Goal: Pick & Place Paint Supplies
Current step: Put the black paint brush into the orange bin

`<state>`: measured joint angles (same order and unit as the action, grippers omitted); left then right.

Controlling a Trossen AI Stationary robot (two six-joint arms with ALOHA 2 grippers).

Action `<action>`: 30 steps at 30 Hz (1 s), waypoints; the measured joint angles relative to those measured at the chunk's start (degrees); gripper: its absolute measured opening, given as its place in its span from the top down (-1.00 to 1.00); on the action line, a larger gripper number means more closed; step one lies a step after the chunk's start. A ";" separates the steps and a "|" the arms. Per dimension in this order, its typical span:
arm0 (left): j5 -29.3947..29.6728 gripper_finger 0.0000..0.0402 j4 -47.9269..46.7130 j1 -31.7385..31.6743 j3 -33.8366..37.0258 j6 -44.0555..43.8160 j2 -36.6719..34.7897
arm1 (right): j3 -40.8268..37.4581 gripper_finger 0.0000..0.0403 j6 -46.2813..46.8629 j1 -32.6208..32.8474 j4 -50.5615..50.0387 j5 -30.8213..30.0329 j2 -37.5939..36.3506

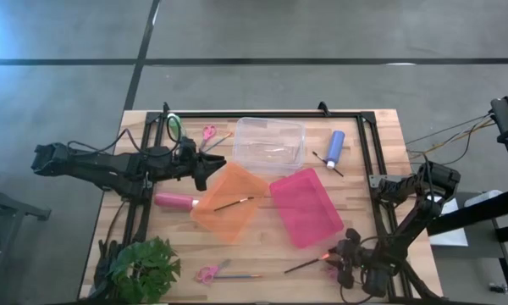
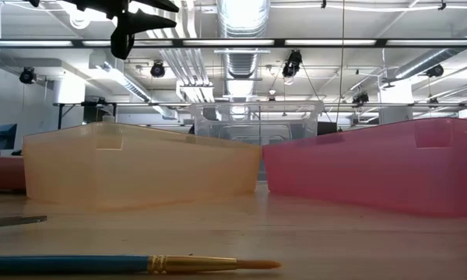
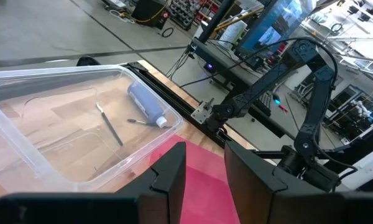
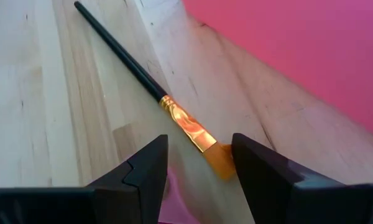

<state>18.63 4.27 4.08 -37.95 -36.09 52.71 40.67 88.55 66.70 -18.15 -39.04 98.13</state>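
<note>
The left gripper (image 1: 210,167) hangs above the table at the edge of the orange translucent plastic bin (image 1: 230,203), beside the clear plastic container (image 1: 269,145). Its fingers (image 3: 168,177) stand slightly apart, with nothing between them. The right gripper (image 1: 337,258) sits low over the wooden table (image 1: 356,203) near the front edge, by the corner of the pink translucent plastic bin (image 1: 306,206). Its fingers (image 4: 146,165) are parted on either side of the orange bristle tip of a black-handled paintbrush (image 4: 143,78) lying on the wood; the bristle tip is against the right-hand finger (in the right wrist view the gold ferrule lies between them).

Location of the paint supplies:

- A thin dark-handled paintbrush (image 1: 233,203) lies inside the orange bin.
- The blue cylindrical paint bottle (image 1: 335,148) lies on its side on the table, between the clear container and the black frame rail, with a small dark brush (image 1: 328,162) just beside it.
- The pink-red cylindrical paint bottle (image 1: 175,201) lies on its side, just beside the orange bin.
- The green paint bottle (image 1: 173,127) is near the rear left corner.
- A blue-handled paintbrush with a gold ferrule (image 2: 132,264) lies along the front edge.

Other items: pink-handled scissors (image 1: 208,133) near the clear container, and a green leafy plant (image 1: 144,267) at the front left corner.
</note>
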 joint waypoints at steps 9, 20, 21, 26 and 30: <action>-0.24 0.40 0.24 0.00 0.00 -0.17 -0.01 | -0.77 0.12 -0.32 0.04 -0.57 0.98 -0.04; -0.24 0.40 0.23 -0.04 0.00 -0.42 -0.01 | -0.99 0.61 -1.97 0.04 -1.13 1.38 -0.04; -0.24 0.40 0.24 -0.04 0.00 -0.43 -0.02 | -0.99 0.67 -1.99 0.04 -1.02 1.45 -0.02; -0.26 0.40 0.22 -0.04 0.00 -0.48 0.00 | -0.99 0.88 -1.98 0.01 -0.20 1.82 0.00; -0.28 0.40 0.23 -0.04 0.00 -0.63 0.00 | -0.98 0.95 -3.62 0.01 2.64 2.52 0.02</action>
<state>18.35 4.50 4.03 -37.95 -36.72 52.70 39.69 84.93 66.72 -15.51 -36.52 98.15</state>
